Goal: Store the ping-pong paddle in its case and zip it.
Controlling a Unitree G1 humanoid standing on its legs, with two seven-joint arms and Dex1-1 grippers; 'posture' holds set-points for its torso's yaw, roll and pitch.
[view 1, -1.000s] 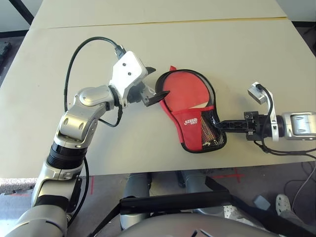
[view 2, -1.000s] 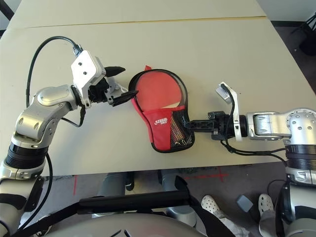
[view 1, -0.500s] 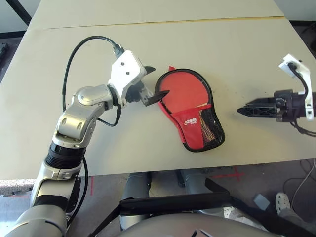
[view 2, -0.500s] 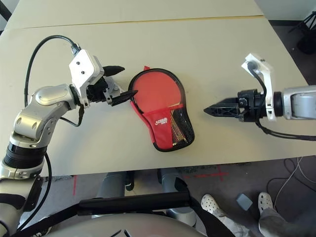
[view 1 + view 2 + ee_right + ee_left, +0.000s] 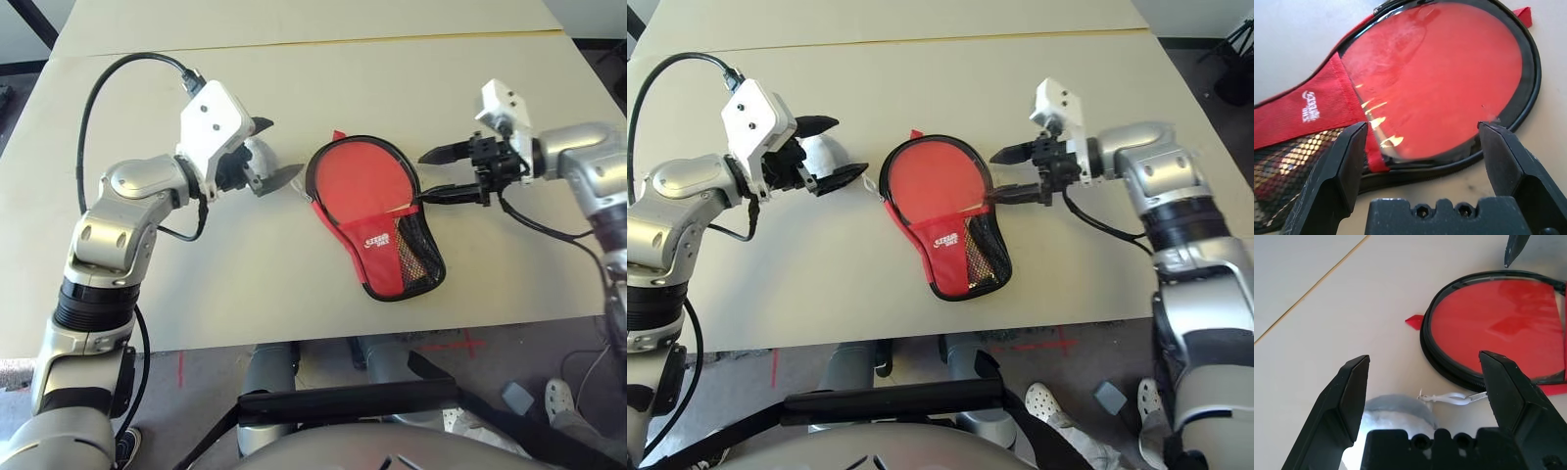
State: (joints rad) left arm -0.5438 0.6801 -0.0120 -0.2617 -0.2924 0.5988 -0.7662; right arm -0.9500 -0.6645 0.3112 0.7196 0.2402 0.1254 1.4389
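Note:
The red case (image 5: pixel 377 257) lies flat at the table's middle, its mesh pocket toward me. Inside its black-rimmed round part shows the red face of the ping-pong paddle (image 5: pixel 361 181), with the handle tucked under the red pocket. My right gripper (image 5: pixel 438 174) stands open at the case's right edge, its lower fingertip at the rim; in the right wrist view the paddle (image 5: pixel 1440 78) lies just beyond its fingers. My left gripper (image 5: pixel 274 149) is open to the left of the case, with a grey-white plush toy (image 5: pixel 1396 418) on the table beneath it.
A white cord (image 5: pixel 1449 396) runs from the plush toy to the zipper pull (image 5: pixel 1476 395) on the case's rim. A seam (image 5: pixel 313 44) crosses the far tabletop. The table's front edge (image 5: pixel 294 338) runs close below the case, and, apart from the toy, bare table lies on all sides.
My right gripper let go at the case's mesh end, drew back, opened, and came in again higher, beside the round part. My left gripper moved left, away from the case.

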